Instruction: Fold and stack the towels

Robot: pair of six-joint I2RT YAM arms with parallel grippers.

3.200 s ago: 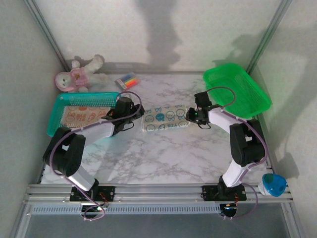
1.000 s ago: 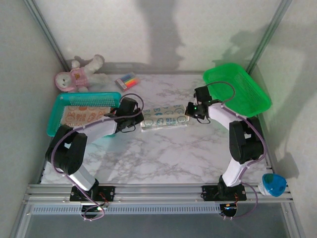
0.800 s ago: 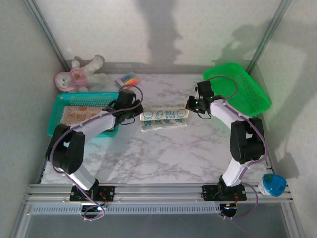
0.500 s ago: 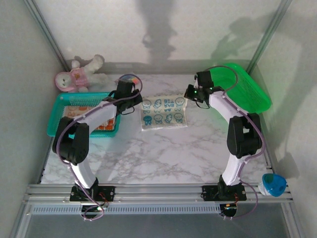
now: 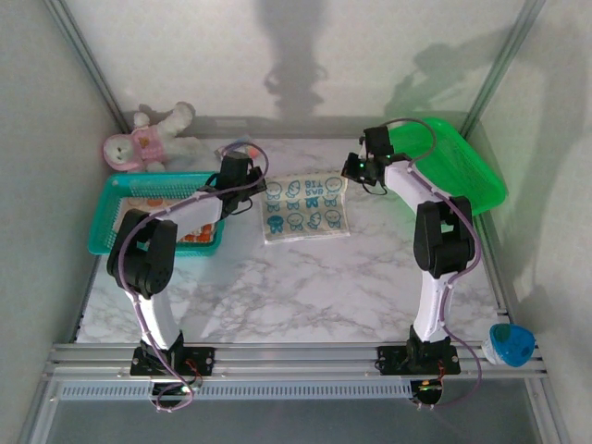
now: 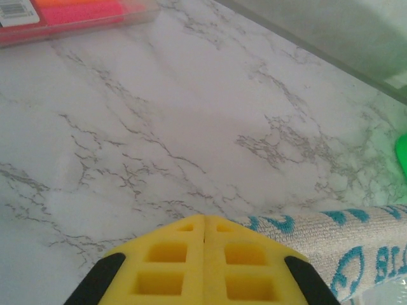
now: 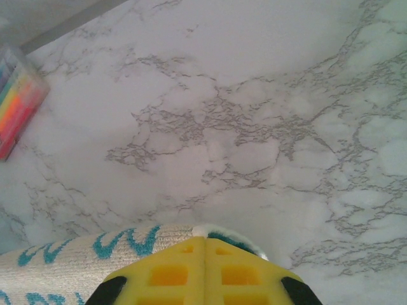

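A white towel with blue cartoon prints (image 5: 305, 208) is held up by its far edge over the middle of the marble table. My left gripper (image 5: 260, 185) is shut on its far left corner and my right gripper (image 5: 351, 171) is shut on its far right corner. In the left wrist view the yellow pads (image 6: 204, 219) meet with the towel's edge (image 6: 356, 254) running off to the right. The right wrist view shows the closed pads (image 7: 205, 240) over the towel's corner (image 7: 76, 264). A peach towel (image 5: 148, 199) and an orange one (image 5: 196, 235) lie in the teal basket (image 5: 104, 222).
A green basket (image 5: 462, 176) stands at the back right, just beyond my right arm. A pack of coloured markers (image 5: 242, 146) lies behind my left wrist, and a pink-and-white plush toy (image 5: 143, 139) sits in the back left corner. A blue object (image 5: 509, 344) rests at the near right edge.
Both grippers have moved toward the back of the table with the towel's corners, opening it from a narrow folded strip into a square.
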